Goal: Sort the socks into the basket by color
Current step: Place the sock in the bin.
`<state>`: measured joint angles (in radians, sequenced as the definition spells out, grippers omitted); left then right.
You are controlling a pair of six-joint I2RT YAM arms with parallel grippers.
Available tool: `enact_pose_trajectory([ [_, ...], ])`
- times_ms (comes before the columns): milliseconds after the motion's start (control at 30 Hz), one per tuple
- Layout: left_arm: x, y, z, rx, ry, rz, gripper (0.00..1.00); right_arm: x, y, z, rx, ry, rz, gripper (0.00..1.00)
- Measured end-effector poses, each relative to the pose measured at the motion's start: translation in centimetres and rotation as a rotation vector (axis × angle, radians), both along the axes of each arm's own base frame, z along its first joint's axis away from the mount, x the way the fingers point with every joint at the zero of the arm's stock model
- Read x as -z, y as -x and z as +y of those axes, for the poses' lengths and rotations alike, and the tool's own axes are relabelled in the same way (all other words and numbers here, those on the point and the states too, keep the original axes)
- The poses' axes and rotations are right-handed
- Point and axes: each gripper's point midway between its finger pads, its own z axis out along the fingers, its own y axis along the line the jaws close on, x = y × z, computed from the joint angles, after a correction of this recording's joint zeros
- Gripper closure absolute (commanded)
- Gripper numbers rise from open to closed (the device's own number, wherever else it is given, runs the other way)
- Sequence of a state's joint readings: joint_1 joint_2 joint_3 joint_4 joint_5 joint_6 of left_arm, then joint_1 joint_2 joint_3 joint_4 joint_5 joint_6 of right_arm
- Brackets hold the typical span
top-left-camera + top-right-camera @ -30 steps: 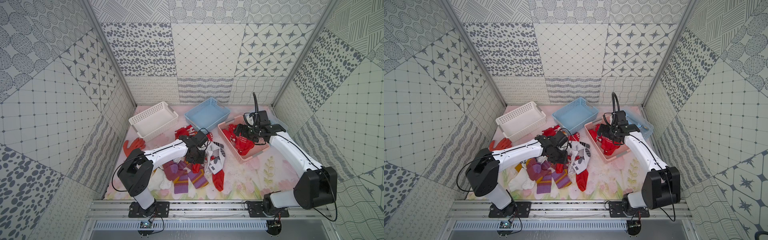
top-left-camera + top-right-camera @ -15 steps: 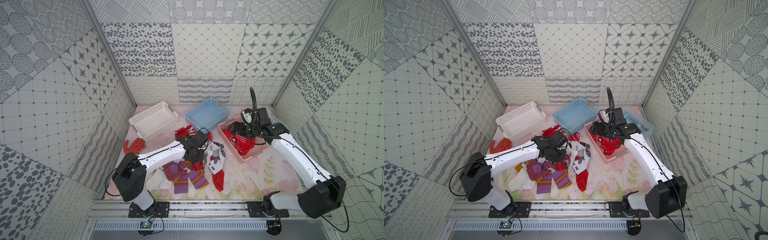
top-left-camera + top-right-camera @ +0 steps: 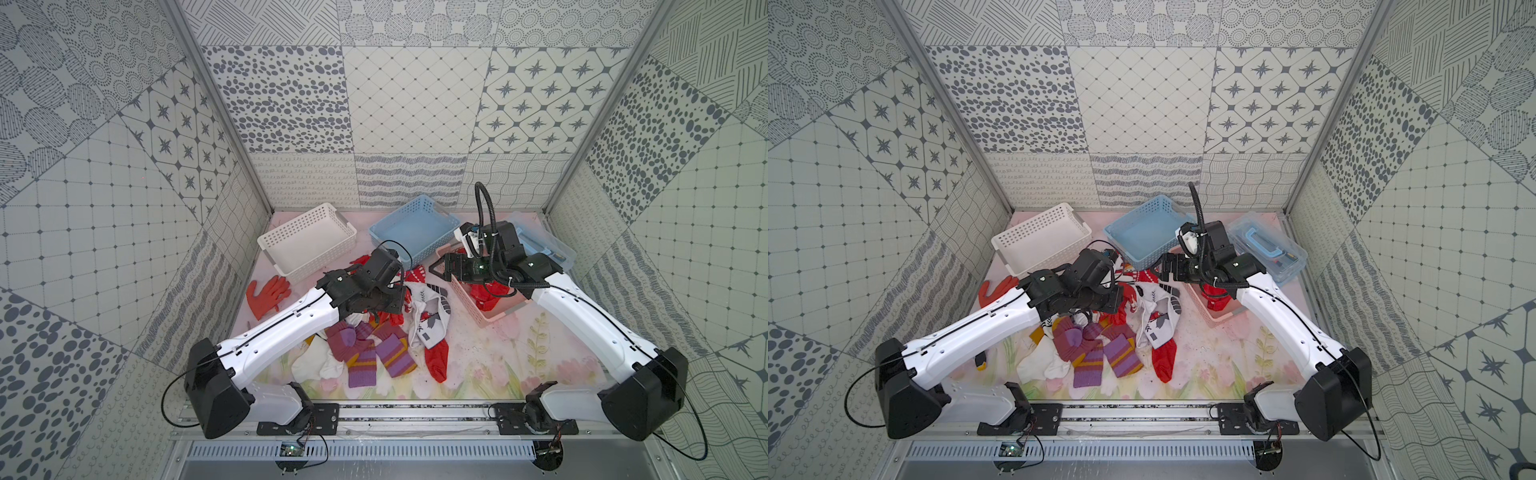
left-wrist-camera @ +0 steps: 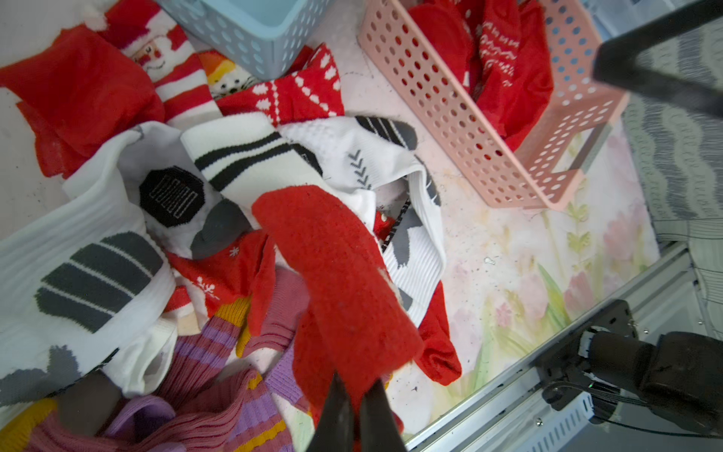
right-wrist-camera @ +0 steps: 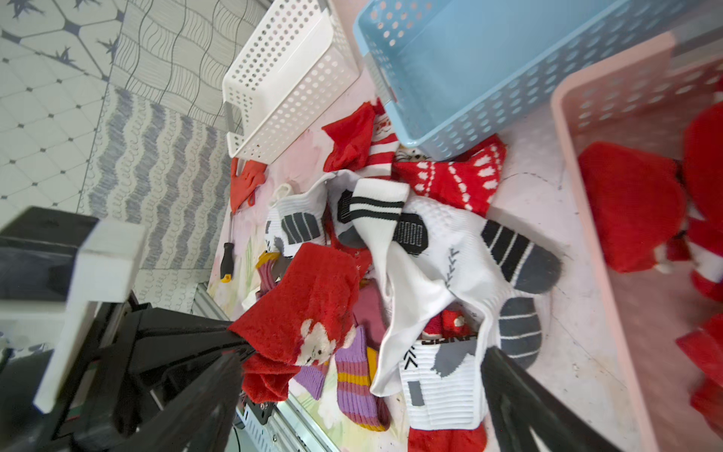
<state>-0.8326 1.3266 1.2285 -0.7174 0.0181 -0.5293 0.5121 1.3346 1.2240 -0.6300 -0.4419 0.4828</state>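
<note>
While the left gripper [image 4: 356,387] pinches one fuzzy red sock [image 4: 336,274] above the sock pile [image 3: 386,332] at mid-tabletop, the right gripper [image 3: 442,269] hangs spread beside the pink basket [image 3: 486,320]. Three baskets sit toward the far edge: white basket [image 3: 291,245], blue basket [image 3: 432,203], and the pink one holding red socks [image 3: 484,293]. The tabletop [image 3: 519,365] is floral and the walls patterned. The pile is too tangled to count.

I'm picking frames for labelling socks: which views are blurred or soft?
Right wrist view: pink basket and the red socks in it smear with motion blur; the sock pile is readable. Left wrist view: crisp on the held red sock, soft at the left gripper up close. Both top views: sharp, evenly lit, faint shadows.
</note>
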Motion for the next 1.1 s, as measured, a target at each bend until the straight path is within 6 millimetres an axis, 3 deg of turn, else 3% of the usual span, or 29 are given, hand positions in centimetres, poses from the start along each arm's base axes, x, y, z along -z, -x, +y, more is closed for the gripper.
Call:
enact_pose_trajectory([
  [333, -4.4, -1.3, -1.4, 0.027, 0.18, -0.051, 1.0, -1.1, 2.8, 4.6, -0.165, -0.101, -0.038, 0.02],
  [667, -6.8, -1.7, -3.0, 0.061, 0.322, -0.054, 1.0, -2.8, 3.3, 6.9, -0.236, -0.19, -0.109, 0.05],
  [733, -6.9, -1.7, -3.1, 0.063, 0.334, -0.048, 1.0, -3.2, 3.4, 7.3, -0.249, -0.202, -0.127, 0.14],
  [933, -7.3, -1.7, -3.2, 0.058, 0.369, -0.024, 1.0, -4.4, 3.6, 8.2, -0.277, -0.234, -0.184, 0.63],
  [1100, -7.2, -2.1, -2.5, 0.018, 0.37, -0.008, 1.0, -4.3, 2.8, 7.2, -0.242, -0.205, -0.207, 0.93],
])
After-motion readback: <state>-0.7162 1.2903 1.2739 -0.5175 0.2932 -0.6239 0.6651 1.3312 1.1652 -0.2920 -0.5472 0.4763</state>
